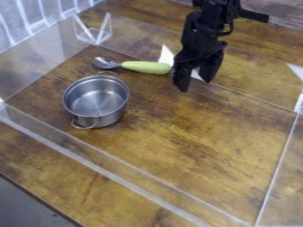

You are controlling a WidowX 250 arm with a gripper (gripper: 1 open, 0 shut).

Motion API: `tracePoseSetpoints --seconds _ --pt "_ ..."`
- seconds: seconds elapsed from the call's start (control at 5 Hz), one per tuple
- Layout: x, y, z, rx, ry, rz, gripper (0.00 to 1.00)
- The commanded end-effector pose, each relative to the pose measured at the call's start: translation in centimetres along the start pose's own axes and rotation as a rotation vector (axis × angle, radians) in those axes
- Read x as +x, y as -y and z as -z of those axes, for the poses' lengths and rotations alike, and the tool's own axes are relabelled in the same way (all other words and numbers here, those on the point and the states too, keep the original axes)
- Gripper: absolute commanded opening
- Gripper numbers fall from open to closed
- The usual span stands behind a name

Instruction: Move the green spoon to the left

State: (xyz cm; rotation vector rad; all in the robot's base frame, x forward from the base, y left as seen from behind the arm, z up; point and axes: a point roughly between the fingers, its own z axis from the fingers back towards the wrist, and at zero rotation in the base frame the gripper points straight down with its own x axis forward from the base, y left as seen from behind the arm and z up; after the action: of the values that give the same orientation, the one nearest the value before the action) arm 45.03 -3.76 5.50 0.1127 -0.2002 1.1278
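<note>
Jaws spread, arm [204,35] points steeply down beside green spoon [137,66].

Open claw [194,74] just right of green spoon [135,66], steel pot [96,98] nearby.

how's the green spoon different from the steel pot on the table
The green spoon is long and slim and lies flat; the steel pot is round, stands upright with its mouth open, and looks empty. The spoon has a yellow-green handle with a silver bowl; the pot is bare metal all over. The spoon lies farther back, close to the open gripper; the pot sits nearer the camera, to the left. Both rest on the wooden table, and neither is held.
</note>
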Motion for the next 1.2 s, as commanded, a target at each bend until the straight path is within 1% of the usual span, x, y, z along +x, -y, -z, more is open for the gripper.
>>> tracePoseSetpoints --seconds 0.0,0.2,0.4,0.6,0.8,1.0 --pt "2.5 0.2 -1.5 -0.056 0.018 -0.034 1.00" --pt "3.1 -0.2 -0.7 -0.057 0.017 -0.034 1.00" --pt "3.4 -0.7 -0.2 -0.057 0.013 -0.028 1.00" --pt "5.0 -1.6 0.6 -0.045 0.013 -0.146 1.00" --pt "6.1 -2.3 1.1 -0.036 0.014 -0.227 1.00" --pt "7.0 -3.2 0.9 -0.043 0.011 -0.191 0.00"
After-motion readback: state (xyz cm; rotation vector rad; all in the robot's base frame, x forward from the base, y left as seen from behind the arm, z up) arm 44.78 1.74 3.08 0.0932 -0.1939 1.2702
